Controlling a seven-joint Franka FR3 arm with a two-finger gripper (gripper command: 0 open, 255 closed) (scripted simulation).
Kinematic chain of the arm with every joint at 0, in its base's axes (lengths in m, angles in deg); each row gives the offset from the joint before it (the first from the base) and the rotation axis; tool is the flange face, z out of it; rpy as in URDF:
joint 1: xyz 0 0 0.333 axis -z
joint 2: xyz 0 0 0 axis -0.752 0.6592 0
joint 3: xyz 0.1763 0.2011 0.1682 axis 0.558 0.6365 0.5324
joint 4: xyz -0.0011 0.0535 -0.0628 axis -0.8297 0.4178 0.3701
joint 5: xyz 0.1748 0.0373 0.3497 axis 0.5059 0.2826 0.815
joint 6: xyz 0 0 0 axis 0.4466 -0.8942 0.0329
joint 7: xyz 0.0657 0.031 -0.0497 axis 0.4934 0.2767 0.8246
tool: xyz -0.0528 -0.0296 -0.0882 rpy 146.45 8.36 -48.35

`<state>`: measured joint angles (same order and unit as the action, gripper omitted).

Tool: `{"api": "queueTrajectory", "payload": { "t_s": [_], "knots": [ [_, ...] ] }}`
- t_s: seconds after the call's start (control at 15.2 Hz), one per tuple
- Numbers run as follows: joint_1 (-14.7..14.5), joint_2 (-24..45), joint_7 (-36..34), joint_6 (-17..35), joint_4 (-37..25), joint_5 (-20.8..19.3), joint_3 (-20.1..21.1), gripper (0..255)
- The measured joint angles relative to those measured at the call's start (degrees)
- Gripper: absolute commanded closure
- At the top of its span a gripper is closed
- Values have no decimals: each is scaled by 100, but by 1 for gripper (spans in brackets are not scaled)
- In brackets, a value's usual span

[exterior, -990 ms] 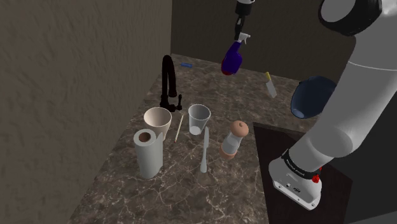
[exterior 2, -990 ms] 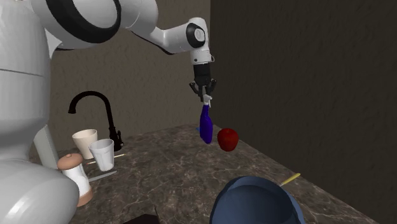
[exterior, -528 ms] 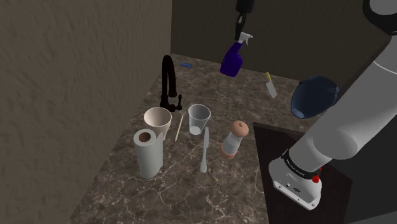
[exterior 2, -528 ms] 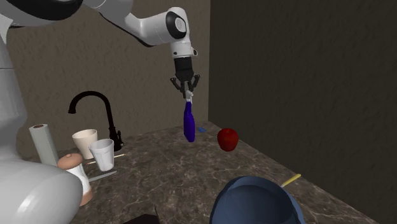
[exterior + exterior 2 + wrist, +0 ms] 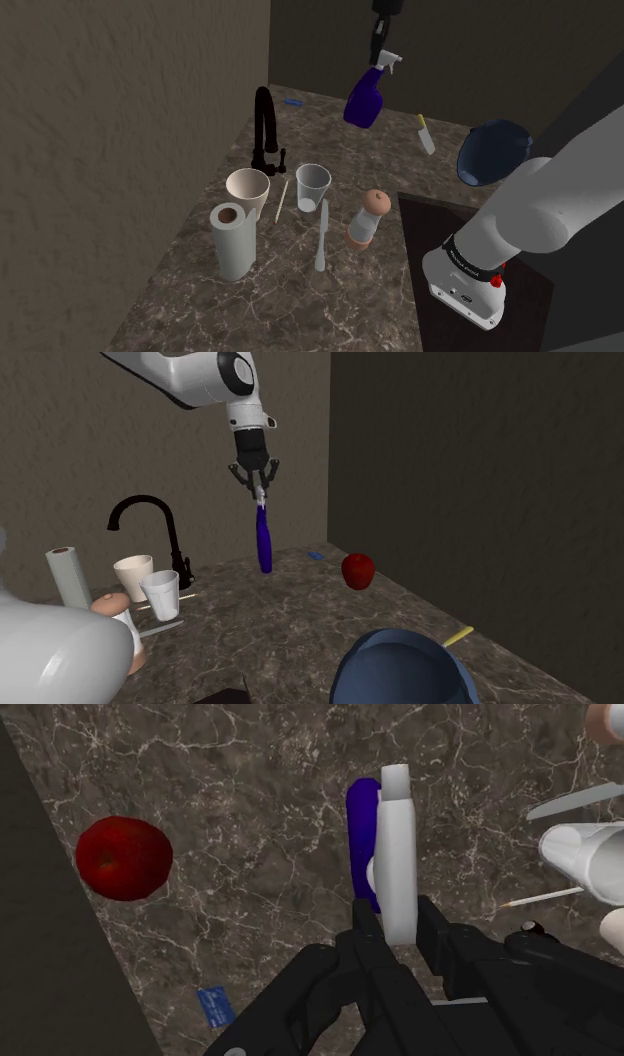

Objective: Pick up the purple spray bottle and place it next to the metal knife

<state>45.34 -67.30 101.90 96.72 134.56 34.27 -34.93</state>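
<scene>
The purple spray bottle with a white trigger head hangs in the air over the far end of the marble counter, tilted. My gripper is shut on its white head from above. In the second exterior view the purple spray bottle dangles below the gripper, above the counter's back. The wrist view has the fingers of the gripper clasping the white head, with the purple spray bottle's body beyond. An all-grey metal knife lies flat between a clear cup and a shaker.
A black faucet, a beige cup and a paper towel roll stand at the shoulder view's left. A blue bowl and a yellow-handled knife are to the right. A red apple sits near the wall.
The gripper has carried the bottle toward the second exterior view's left, away from the apple and nearer the faucet. The grip has stayed shut on it.
</scene>
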Motion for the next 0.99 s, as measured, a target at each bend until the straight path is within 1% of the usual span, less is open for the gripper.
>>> {"api": "queueTrajectory", "payload": {
  "t_s": [0.33, 0.53, 0.92, 0.99],
  "knots": [
    [-243, -608, -593, -402, 287, 36, 399, 255],
    [-365, -937, -913, -550, 509, 92, 621, 255],
    [-627, -1446, -1583, -1060, 589, 307, 1124, 255],
    [-669, -1460, -1695, -1157, 517, 349, 1212, 255]
  ]
}}
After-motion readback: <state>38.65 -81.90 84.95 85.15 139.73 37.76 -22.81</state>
